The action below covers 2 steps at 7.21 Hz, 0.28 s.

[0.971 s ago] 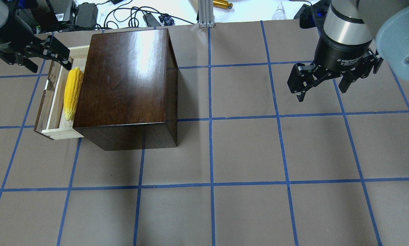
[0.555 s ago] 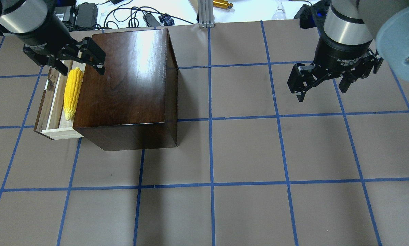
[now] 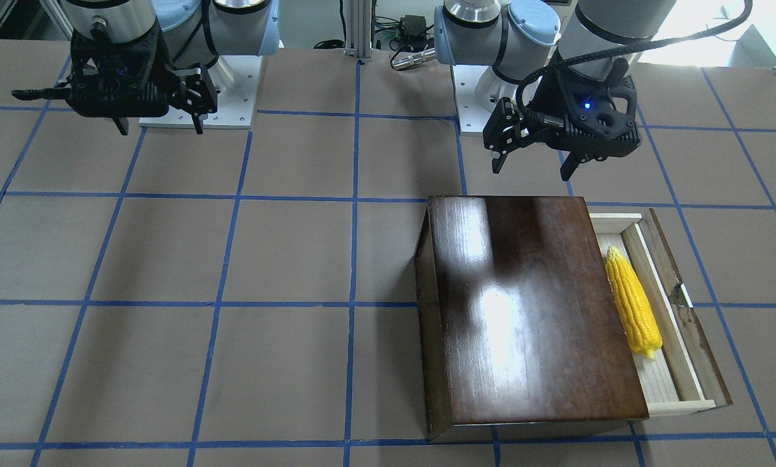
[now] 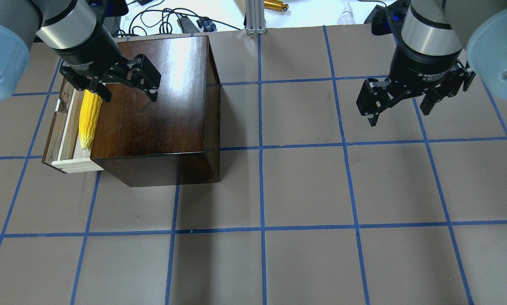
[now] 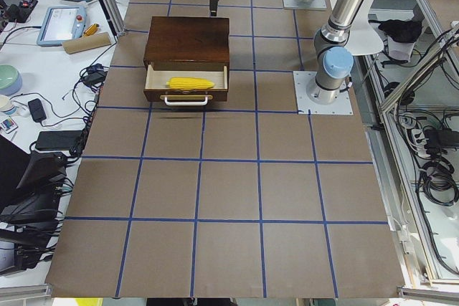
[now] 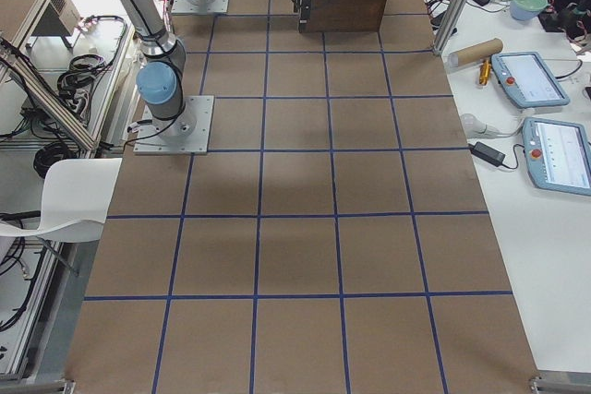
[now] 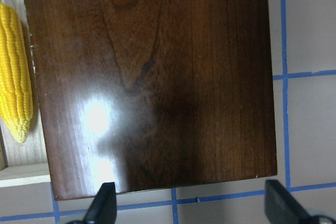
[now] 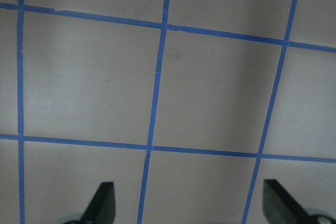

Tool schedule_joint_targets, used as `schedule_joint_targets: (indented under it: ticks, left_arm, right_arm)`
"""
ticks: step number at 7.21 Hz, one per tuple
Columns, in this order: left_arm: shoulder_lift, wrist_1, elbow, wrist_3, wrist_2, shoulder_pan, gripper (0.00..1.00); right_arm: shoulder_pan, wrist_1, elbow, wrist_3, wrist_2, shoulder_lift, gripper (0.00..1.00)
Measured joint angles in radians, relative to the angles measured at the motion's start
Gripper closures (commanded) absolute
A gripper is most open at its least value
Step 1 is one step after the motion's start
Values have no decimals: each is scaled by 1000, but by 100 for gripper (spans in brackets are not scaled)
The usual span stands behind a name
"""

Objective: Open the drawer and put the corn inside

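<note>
Only the left-end view shows the white handle [image 5: 186, 102] on the drawer [image 5: 185, 94]; corn [image 4: 88, 120] lies inside. Left claw [image 4: 130, 99], right claw [image 4: 399, 117]: spread, empty. Brown surface [image 4: 304, 186], blue tape [image 4: 261, 188]; cables [image 4: 160, 19] at 12 o'clock.

Brown blue-gridded table [image 4: 304, 186] carries one dark wooden box [image 4: 168, 118]

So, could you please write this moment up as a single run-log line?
drawer: open | corn: lying in drawer | left gripper: open, empty, above box | right gripper: open, empty, over table
</note>
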Motion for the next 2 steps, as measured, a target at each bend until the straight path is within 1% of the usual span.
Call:
schedule_joint_targets:
  ticks: [2]
  left_arm:
    - [10, -6, -2, -1, 1, -1, 0]
  right_arm:
    - [0, 0, 0, 0, 0, 0, 0]
